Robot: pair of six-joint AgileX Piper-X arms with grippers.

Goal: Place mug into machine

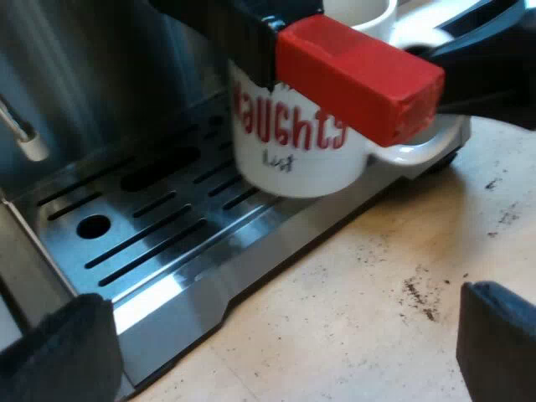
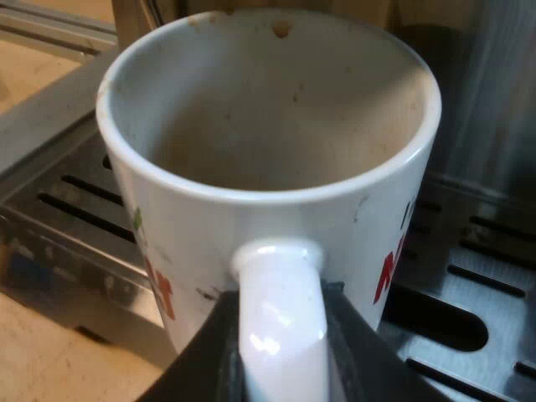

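The white mug (image 1: 293, 142) with red lettering stands on the espresso machine's slotted metal drip tray (image 1: 151, 226), slightly tilted, its base at the grate; whether it rests fully on the tray I cannot tell. The right gripper (image 2: 280, 368) holds it, jaws closed on either side of the white handle (image 2: 280, 318); seen from above, the mug is empty, with brown stains on its inner wall. The red end (image 1: 360, 75) of the metal holder's handle juts out just above the mug's rim, near the lettering. The left gripper (image 1: 276, 352) hangs over the counter (image 1: 352, 318) near the tray's edge, jaws wide and holding nothing; coffee grounds (image 1: 419, 297) are scattered on the counter. The steam wand (image 1: 21, 134) hangs over the tray's far end.
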